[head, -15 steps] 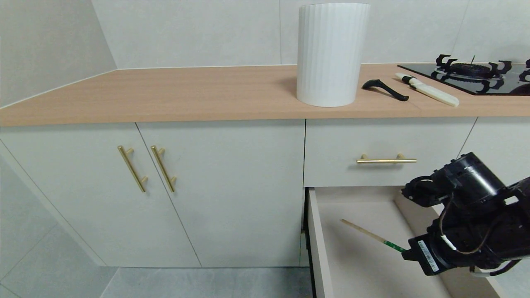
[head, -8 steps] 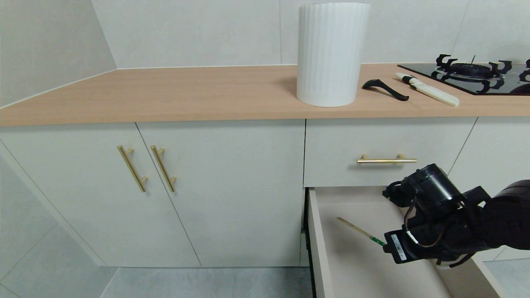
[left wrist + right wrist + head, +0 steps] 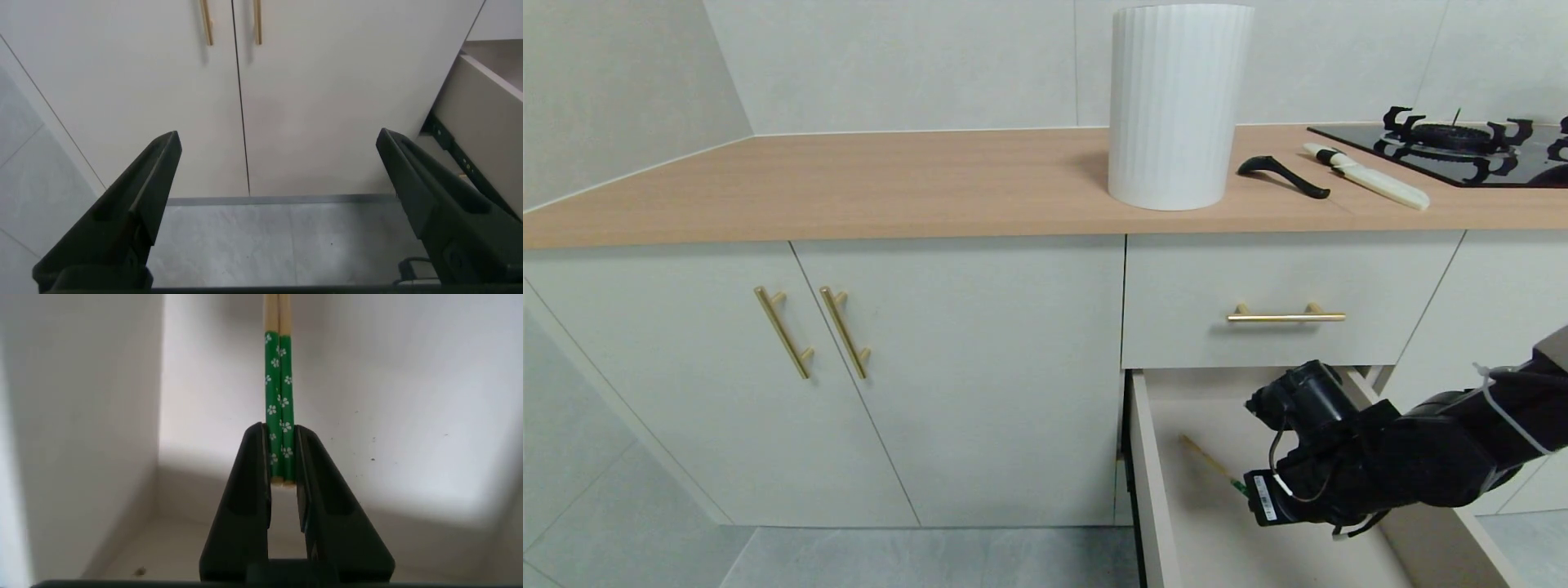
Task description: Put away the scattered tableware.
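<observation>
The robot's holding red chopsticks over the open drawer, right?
Not red. The chopsticks are green with little white flowers where the right gripper pinches them, as the right wrist view shows. They are held over the open drawer.

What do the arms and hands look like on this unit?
All black. The right arm is bulky and rounded, with a cylindrical module by the wrist, a white printed label near the hand, a thin looping cable and a white tie further up. The right hand has two tapered, wedge-shaped fingers; the left hand has two long, flat, angular ones.
</observation>
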Available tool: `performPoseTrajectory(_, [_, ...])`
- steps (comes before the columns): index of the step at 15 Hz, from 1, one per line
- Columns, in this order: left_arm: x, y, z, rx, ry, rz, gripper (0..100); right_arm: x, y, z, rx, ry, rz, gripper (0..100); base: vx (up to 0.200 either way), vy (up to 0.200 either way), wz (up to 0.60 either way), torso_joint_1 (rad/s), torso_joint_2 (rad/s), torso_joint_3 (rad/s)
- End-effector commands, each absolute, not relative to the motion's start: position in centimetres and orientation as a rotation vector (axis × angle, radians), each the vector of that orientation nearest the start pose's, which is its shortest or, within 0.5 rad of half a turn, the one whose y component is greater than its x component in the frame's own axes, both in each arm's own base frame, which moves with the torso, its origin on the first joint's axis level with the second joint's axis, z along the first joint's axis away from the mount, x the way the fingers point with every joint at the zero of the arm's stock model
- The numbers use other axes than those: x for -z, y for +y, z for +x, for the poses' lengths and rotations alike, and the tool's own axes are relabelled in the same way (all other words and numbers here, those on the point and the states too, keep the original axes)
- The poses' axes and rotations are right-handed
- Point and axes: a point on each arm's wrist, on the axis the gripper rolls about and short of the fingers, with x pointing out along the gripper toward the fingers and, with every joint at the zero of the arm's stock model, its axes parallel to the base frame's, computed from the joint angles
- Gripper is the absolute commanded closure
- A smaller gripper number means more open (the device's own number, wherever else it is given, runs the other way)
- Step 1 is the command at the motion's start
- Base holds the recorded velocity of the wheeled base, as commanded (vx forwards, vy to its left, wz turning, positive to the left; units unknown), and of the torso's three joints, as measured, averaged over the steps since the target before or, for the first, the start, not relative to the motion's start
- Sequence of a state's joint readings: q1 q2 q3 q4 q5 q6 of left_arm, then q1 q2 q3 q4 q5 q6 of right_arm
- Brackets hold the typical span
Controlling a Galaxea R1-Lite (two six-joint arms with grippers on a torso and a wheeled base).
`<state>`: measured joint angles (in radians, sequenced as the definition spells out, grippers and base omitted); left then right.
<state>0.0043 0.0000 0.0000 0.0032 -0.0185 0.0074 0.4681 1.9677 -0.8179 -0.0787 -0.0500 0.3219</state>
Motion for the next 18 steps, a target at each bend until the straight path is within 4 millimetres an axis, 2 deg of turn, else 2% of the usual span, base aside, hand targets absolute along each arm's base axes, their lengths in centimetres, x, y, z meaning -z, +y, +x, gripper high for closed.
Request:
performPoseTrajectory(1, [-7.5, -0.1, -2.3, 0.014, 0.003, 0.006, 0, -4.1, 14.0, 27.6, -0.198, 1.124, -0.003, 100, 0.000, 0.000, 0.00, 0.000, 0.00, 0.000])
performPoseTrajectory(8, [-7.5, -0.1, -2.3, 0.014, 0.003, 0.006, 0, 0.2, 15.5, 28.6, -0.192, 1.148, 0.007, 100, 0.000, 0.000, 0.00, 0.000, 0.00, 0.000])
performPoseTrajectory(18, [-7.5, -0.1, -2.3, 0.014, 0.003, 0.006, 0, 0.7, 15.6, 29.0, -0.166, 1.138, 0.021, 100, 0.000, 0.000, 0.00, 0.000, 0.00, 0.000])
